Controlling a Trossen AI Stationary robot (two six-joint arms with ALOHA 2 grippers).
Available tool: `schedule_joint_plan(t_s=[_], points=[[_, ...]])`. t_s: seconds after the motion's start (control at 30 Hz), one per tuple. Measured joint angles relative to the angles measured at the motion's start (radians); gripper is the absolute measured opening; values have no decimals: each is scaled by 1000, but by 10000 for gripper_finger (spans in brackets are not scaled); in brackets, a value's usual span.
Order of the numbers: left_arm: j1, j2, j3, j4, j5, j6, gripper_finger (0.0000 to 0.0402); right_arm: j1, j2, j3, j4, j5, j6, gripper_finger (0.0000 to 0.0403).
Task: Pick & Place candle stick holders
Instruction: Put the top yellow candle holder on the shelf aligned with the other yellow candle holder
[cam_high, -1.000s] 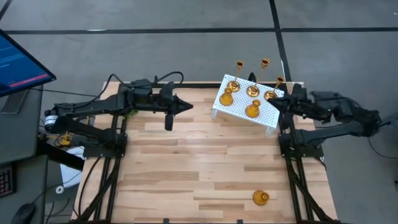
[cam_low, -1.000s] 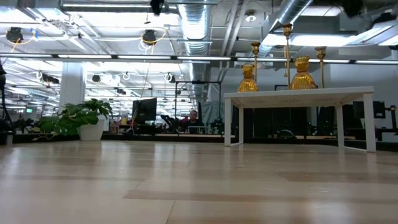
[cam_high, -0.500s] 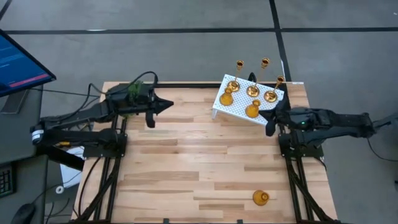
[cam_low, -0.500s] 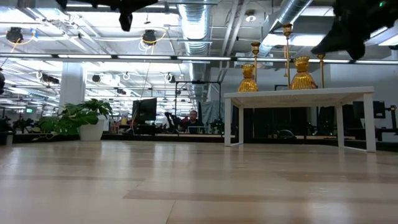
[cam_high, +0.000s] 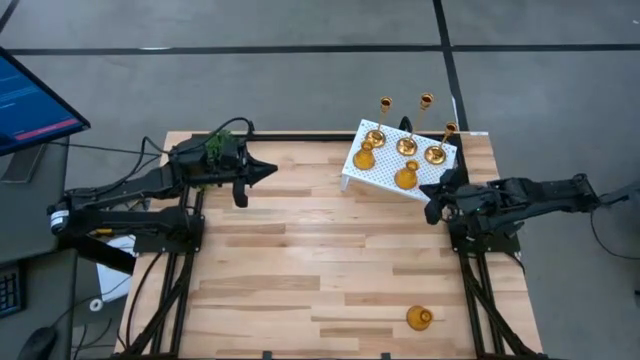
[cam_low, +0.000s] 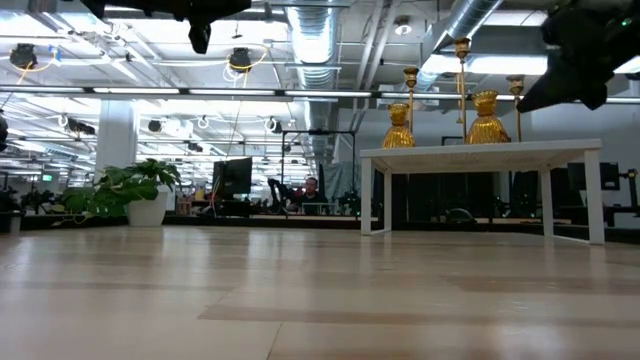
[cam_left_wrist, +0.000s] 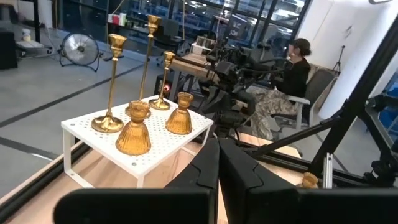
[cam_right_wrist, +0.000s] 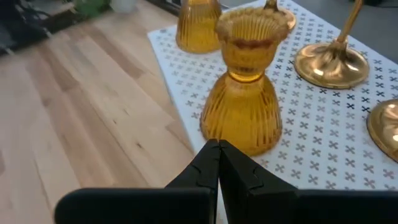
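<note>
Setting: a pale wooden table (cam_high: 330, 250) on a grey floor is seen from above, with a monitor at the left edge.
High view: five candle stick holders are grouped on the white perforated stand (cam_high: 385, 172) at the far right of the table; a sixth, a squat amber holder (cam_high: 419, 318), lies alone near the front edge. The right gripper (cam_high: 432, 205) is placed just beside the stand's front corner; the left gripper (cam_high: 262, 171) waits at the far left, well apart from the stand.
Low view: the stand is seen on its legs against an open office; a green plant (cam_low: 128, 188) is seen at the left.
Left wrist view: the left fingers (cam_left_wrist: 208, 165) are pressed together, holding nothing; a seated person (cam_left_wrist: 292, 65) is seen beyond.
Right wrist view: the right fingers (cam_right_wrist: 236, 168) are closed together, empty, pointed at the nearest squat holder (cam_right_wrist: 247, 87).
Advice: the fingers should be parted before the approach, and the ribbed bulb taken at its narrow neck so that neighbouring sticks are not knocked.
Writing: none readable.
</note>
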Motion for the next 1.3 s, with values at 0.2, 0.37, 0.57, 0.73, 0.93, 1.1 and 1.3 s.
schedule_joint_plan(t_s=[0.2, 0.37, 0.57, 0.73, 0.93, 1.1, 1.3], points=[[0, 0, 0, -5, 15, 18, 6, -44, 70, 0, -2, 2, -3, 0], [0, 0, -11, -7, 15, 20, 7, -85, 106, 0, 16, -3, -23, 0], [0, 0, -61, -2, 15, -2, 7, -129, 126, 0, 73, -29, -79, 0], [0, 0, -84, 0, 15, -6, 7, -190, 145, 0, 125, -73, -135, 0], [0, 0, -86, 1, 15, 12, 7, -273, 188, -1, 158, -159, -199, 0], [0, 0, -86, 1, 15, 16, 8, -332, 238, -1, 243, -214, -267, 0], [0, 0, -86, 1, 15, 19, 8, -384, 286, -1, 311, -278, -316, 0]])
